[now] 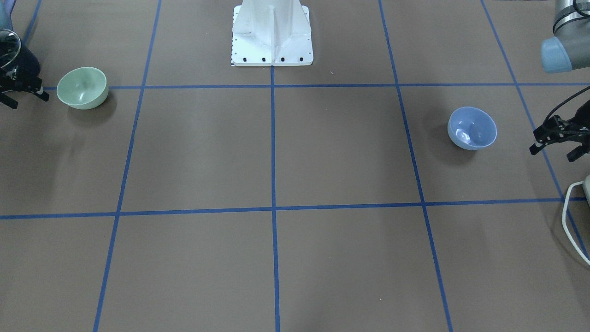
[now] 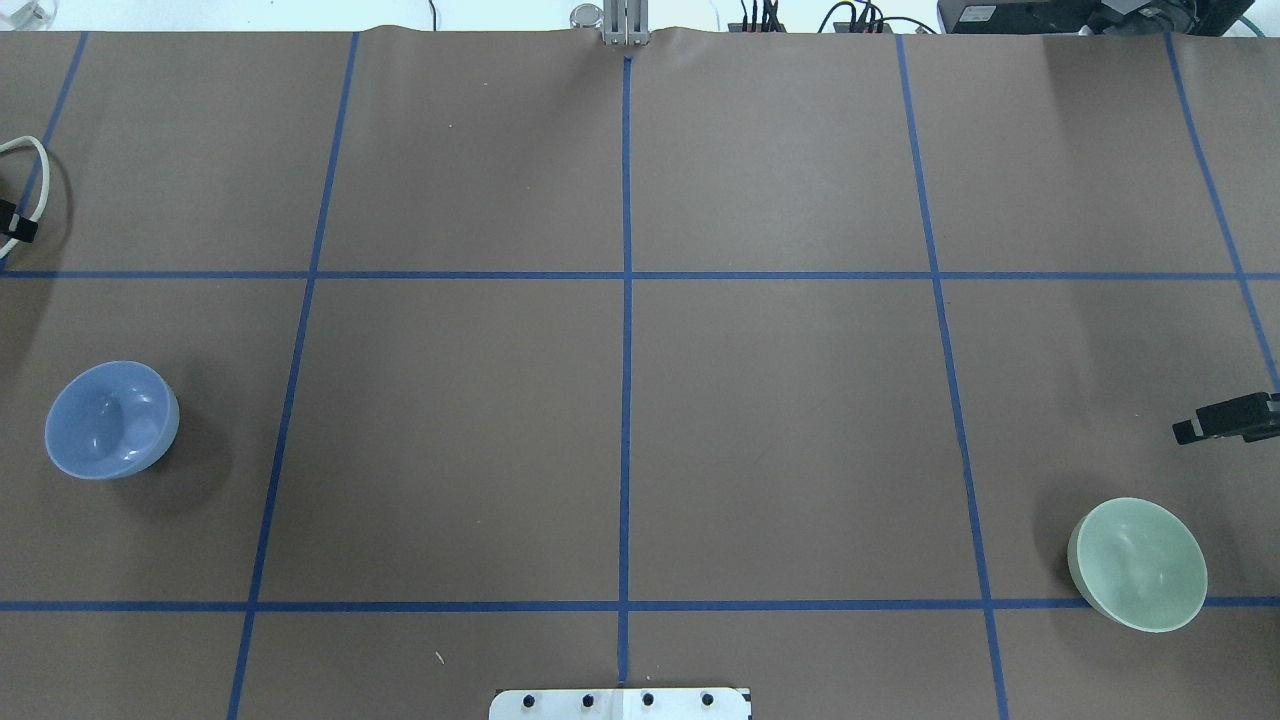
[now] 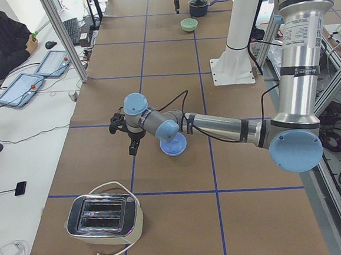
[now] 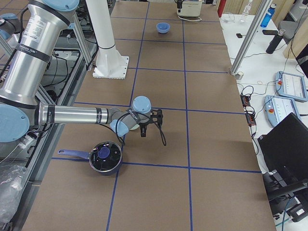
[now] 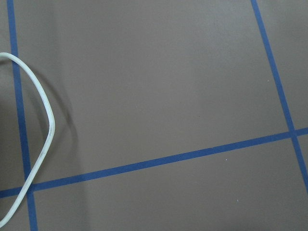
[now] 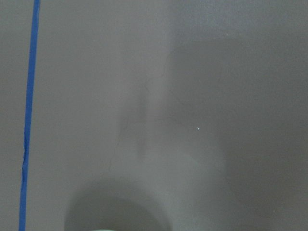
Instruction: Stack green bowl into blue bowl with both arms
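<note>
Currently, 2 small bowls sit upright on the table (image 1: pixel 276 152), well apart, on opposite sides of the white pedestal (image 1: pixel 272 37). The green bowl (image 1: pixel 82 87) is far out on the pedestal's right-arm side, about level with its front edge. The blue bowl (image 1: pixel 472 127) is far out on the left-arm side, a little further forward. My right end effector (image 1: pixel 27 99) hovers just beside the green bowl, fingers spread, holding nothing. My left end effector (image 1: pixel 553 152) hangs near the blue bowl, likewise spread and empty. Both bowls look glossy, stiff and light, so I judge them slippery and easily chipped. I would pinch the green bowl's rim, 1 finger inside and 1 outside.
</note>
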Controlling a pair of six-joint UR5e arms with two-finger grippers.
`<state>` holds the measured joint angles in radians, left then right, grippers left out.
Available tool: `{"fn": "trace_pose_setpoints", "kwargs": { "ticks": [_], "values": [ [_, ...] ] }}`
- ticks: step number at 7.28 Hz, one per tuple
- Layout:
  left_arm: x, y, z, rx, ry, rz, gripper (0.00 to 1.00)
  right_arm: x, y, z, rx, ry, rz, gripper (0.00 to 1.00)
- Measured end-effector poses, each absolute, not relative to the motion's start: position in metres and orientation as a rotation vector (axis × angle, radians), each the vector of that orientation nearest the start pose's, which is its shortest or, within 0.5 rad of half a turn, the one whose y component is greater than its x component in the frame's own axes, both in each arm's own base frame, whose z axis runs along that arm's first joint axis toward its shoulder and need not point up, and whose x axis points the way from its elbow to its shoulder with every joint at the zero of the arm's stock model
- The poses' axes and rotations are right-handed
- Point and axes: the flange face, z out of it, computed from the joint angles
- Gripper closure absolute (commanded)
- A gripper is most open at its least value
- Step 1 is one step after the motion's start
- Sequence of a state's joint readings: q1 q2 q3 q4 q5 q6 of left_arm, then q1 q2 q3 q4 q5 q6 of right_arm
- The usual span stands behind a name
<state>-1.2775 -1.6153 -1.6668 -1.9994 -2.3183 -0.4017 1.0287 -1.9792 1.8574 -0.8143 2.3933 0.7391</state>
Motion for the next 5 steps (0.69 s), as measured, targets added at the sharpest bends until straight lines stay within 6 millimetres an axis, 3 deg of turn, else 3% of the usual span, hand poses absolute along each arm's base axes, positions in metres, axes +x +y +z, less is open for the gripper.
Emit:
{"fn": "trace_pose_setpoints", "kwargs": {
  "ticks": [3,5],
  "values": [
    [0.096,-0.505,0.553,0.267,0.895,0.093,0.02,-0.115,-0.291,0.603,-0.005,-0.997,-0.109,0.0],
    [0.127,-0.494,0.56,0.231,0.906,0.11,0.02,-0.12,-0.286,0.604,-0.013,-1.0,-0.132,0.0]
  ]
}}
